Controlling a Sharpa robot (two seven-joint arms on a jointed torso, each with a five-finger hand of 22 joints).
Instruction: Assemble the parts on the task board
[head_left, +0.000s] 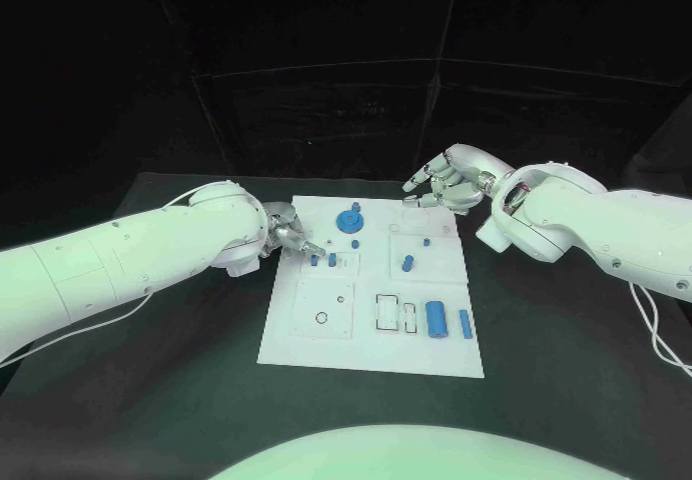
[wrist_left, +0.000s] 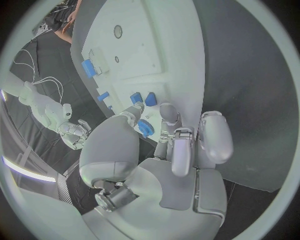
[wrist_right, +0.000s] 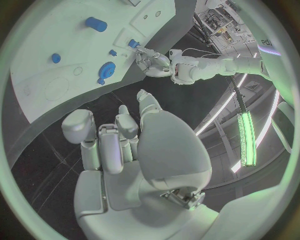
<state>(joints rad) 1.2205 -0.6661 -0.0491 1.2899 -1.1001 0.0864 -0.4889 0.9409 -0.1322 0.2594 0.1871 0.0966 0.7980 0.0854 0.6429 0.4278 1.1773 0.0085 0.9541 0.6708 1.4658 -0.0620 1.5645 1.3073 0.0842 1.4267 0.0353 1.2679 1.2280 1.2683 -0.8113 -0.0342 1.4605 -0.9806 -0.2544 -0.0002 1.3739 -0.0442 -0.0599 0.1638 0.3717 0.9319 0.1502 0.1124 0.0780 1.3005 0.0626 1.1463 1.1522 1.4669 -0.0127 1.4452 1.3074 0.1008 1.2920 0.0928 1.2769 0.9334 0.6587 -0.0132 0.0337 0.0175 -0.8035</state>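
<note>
On the black table in the head view, the white task board is lying in the middle, carrying blue parts: a round disc-shaped part near its far edge, small pegs on its left portion, a short peg at centre, and two longer blocks near its right edge. The left hand is reaching over the board's left edge beside the small pegs. The right hand is hovering at the board's far right corner, fingers curled inward with nothing visible in them.

From the left wrist view, the left hand is hovering empty just over the board, with two blue pegs standing just beyond.

From the right wrist view, the right hand is carrying nothing, its fingers bent and close together beside the board's edge; the disc-shaped part is sitting nearby.
</note>
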